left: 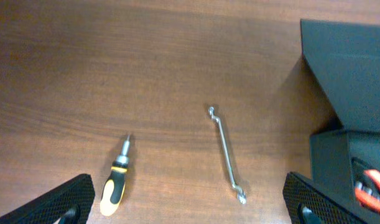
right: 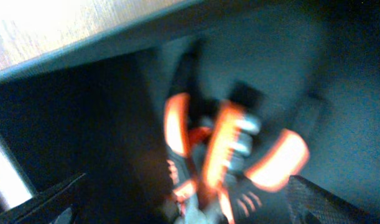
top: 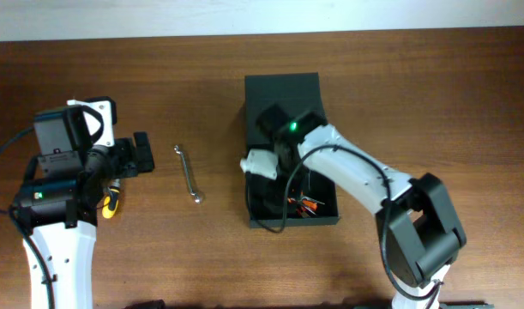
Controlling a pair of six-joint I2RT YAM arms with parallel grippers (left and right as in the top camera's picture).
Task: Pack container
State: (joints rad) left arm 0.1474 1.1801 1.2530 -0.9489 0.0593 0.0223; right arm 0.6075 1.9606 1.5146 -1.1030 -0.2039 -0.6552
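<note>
Container (top: 283, 90): centre frame, lid back, orange-handled tools (top: 309, 206) inside. Right gripper (right: 193, 202): over them, fingers spread, grasping nothing; likely the drop-off step. Left gripper (top: 144, 154): left of frame, spread, empty. Next: fetch wrench (top: 188, 173) or screwdriver (top: 111, 202), left of container.

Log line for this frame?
left gripper open | right gripper open over orange-handled tools in container | wrench, screwdriver on table, unpacked

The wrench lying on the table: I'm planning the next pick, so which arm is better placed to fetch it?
Left. The left gripper hovers open close to the wrench, with the screwdriver nearby. The right gripper is down inside the container, above the orange-handled tools.
</note>
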